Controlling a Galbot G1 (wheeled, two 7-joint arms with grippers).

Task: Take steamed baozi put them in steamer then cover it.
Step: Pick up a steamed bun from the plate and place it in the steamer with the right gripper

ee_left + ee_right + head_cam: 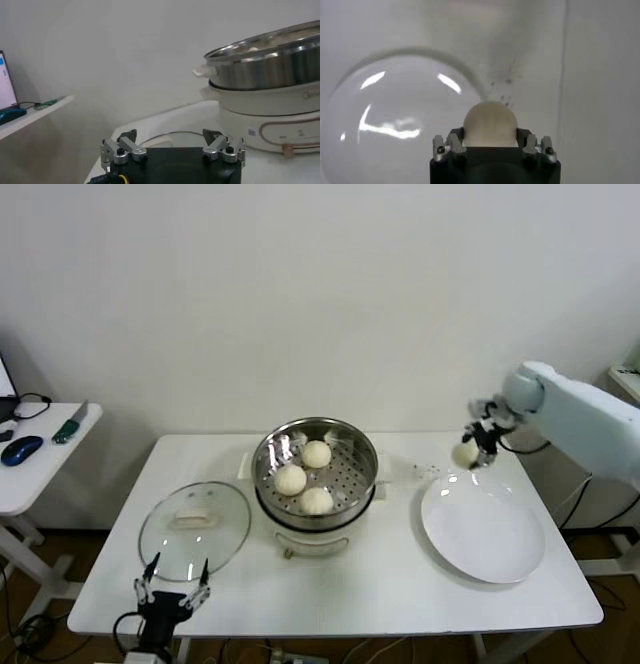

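Three cream-white baozi (303,476) lie in the shiny steel steamer (355,482) on its white pot base at the table's middle. My right gripper (474,446) is shut on the fourth baozi (465,453) and holds it above the far edge of the white plate (484,529); in the right wrist view the bun (490,124) sits between the jaws. The glass cover (195,528) with its cream handle lies flat on the table left of the steamer. My left gripper (172,592) is open and empty at the table's front edge, just in front of the cover.
A side table (40,459) at the far left holds a blue mouse and small items. The steamer's wall and pot base show in the left wrist view (265,75). The wall stands behind the table.
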